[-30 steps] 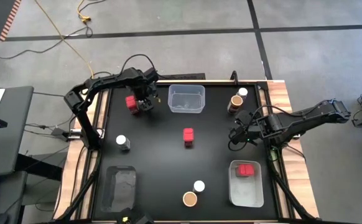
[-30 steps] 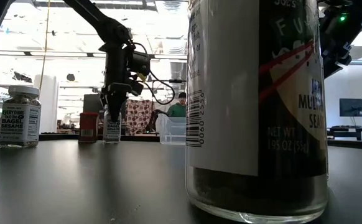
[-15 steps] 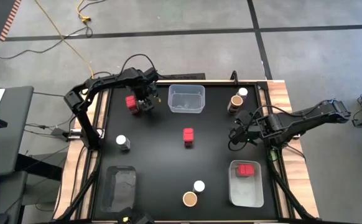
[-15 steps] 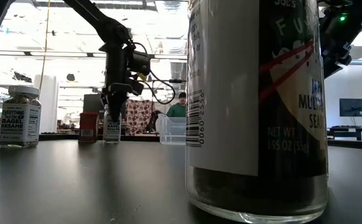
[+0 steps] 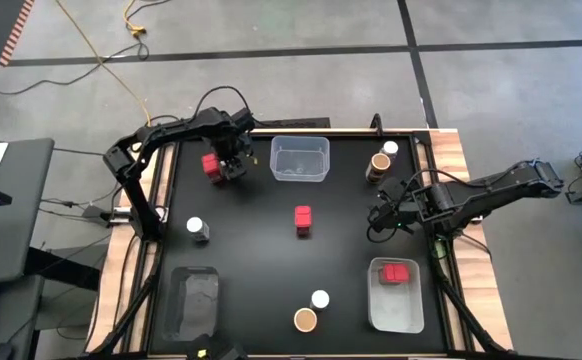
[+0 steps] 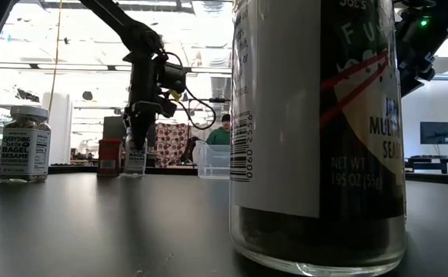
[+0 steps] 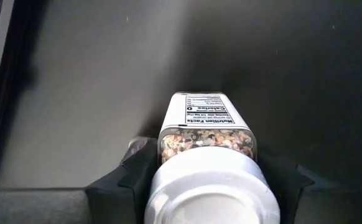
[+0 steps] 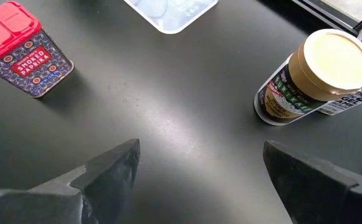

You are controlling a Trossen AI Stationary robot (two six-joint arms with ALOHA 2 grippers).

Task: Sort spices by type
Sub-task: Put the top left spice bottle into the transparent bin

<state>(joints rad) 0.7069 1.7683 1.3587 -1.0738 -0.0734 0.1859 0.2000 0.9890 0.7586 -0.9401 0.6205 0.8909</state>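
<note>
My left gripper (image 5: 233, 166) stands at the far left of the black table (image 5: 261, 260), pointing down and shut on a clear spice jar with a white lid (image 7: 209, 180). A red spice box (image 5: 211, 165) stands just to the left of that jar. In the low view the jar (image 6: 135, 160) stands upright on its base beside the red box (image 6: 109, 156). My right gripper (image 5: 383, 215) hangs open above the table's right side, its fingers (image 8: 116, 165) apart over bare tabletop. Ahead of it stand a tan-lidded jar (image 8: 315, 71) and a red box (image 8: 22, 50). My left gripper pinches the jar's upper part (image 7: 168, 140), just under the white lid, between its two fingers (image 7: 137, 177), one on each side. The fingers come from above, pointing down. The jar is upright with its base on the table.
A clear bin (image 5: 299, 160) sits far centre, a second (image 5: 193, 300) near left. A third (image 5: 411, 310), near right, holds a red box (image 5: 398, 272). Loose spices: red box (image 5: 303, 220), white-lidded jars (image 5: 198, 230) (image 5: 319, 299) (image 5: 390, 150), tan-lidded jars (image 5: 305, 320) (image 5: 379, 165). One jar (image 6: 316, 131) fills the low view's foreground.
My left gripper has shut on the white-lidded jar, which it stood around with its fingers apart before. The jar still stands on the table beside the red box.
</note>
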